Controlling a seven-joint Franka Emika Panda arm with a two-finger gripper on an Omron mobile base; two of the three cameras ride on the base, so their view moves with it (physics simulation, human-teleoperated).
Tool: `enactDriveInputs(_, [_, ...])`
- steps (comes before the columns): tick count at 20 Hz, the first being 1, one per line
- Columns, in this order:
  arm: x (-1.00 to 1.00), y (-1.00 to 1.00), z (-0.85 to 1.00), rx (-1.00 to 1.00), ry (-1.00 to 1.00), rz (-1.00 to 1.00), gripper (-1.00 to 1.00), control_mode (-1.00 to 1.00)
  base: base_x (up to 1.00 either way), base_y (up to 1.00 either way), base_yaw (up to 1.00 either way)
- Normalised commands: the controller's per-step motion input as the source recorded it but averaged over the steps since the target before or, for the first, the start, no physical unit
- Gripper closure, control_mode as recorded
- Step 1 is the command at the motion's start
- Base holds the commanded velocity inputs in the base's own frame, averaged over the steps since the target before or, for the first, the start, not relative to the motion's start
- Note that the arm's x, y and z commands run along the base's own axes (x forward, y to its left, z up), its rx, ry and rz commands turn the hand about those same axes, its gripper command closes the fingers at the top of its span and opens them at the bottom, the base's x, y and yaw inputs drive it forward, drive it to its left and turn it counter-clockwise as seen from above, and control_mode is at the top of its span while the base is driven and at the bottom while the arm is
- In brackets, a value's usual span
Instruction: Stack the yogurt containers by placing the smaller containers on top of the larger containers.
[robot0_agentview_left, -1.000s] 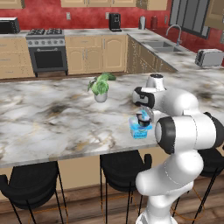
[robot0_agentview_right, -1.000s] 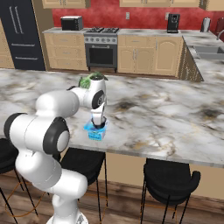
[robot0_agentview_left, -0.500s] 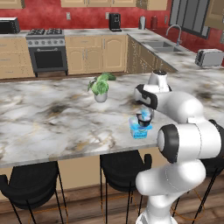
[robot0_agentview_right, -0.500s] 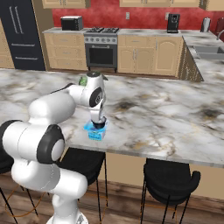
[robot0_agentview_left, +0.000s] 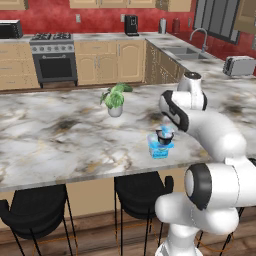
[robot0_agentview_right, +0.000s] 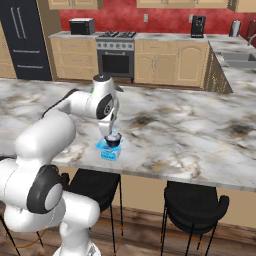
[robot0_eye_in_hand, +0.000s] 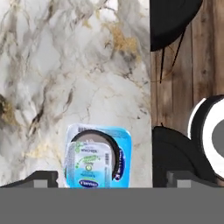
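The squarish blue tub (robot0_eye_in_hand: 123, 151) stands near the island counter's front edge, also seen as the tub (robot0_agentview_left: 160, 149) and the tub (robot0_agentview_right: 108, 151). The dark round cup (robot0_eye_in_hand: 114, 148) sits on its lid, and the tiny light-blue cup (robot0_eye_in_hand: 87, 165) rests on top of that dark cup. From the base views the dark cup (robot0_agentview_left: 164, 135) and dark cup (robot0_agentview_right: 114, 140) show upright on the tub. My gripper (robot0_eye_in_hand: 113, 178) hangs straight above this stack, open, its fingertips (robot0_eye_in_hand: 42, 177) spread wide with nothing held. It is also seen as the gripper (robot0_agentview_left: 165, 127) and the gripper (robot0_agentview_right: 110, 133).
A white pot with a green plant (robot0_agentview_left: 114, 99) stands farther back on the marble counter (robot0_agentview_left: 60, 135). Black stools (robot0_agentview_right: 196, 205) sit under the counter's front edge, one stool (robot0_eye_in_hand: 174, 19) showing beside the counter rim over wooden floor.
The arm's upper links have swung and the hand has eased upward a little over the stack. The tub and cups have not moved.
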Motion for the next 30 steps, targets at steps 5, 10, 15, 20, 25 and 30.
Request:
enactDriveInputs(5, [-0.88,0.0,0.73,0.0,-0.16,0.0,-1.0,-1.0,0.0,0.0,0.0])
enactDriveInputs(10, [-1.0,0.15,0.62,0.0,-0.25,0.05,-1.0,-1.0,0.0,0.0,0.0])
enactDriveInputs(15, [-1.0,0.54,0.16,-0.09,-0.21,0.16,-1.0,-1.0,0.0,0.0,0.0])
enactDriveInputs(20, [-1.0,0.68,0.1,-0.14,-0.26,0.17,-1.0,-1.0,0.0,0.0,0.0])
enactDriveInputs(25, [-1.0,0.69,0.38,-0.14,-0.22,0.15,-1.0,-1.0,0.0,0.0,0.0])
enactDriveInputs(30, [-0.92,0.66,0.48,-0.14,-0.2,0.17,-1.0,-1.0,0.0,0.0,0.0])
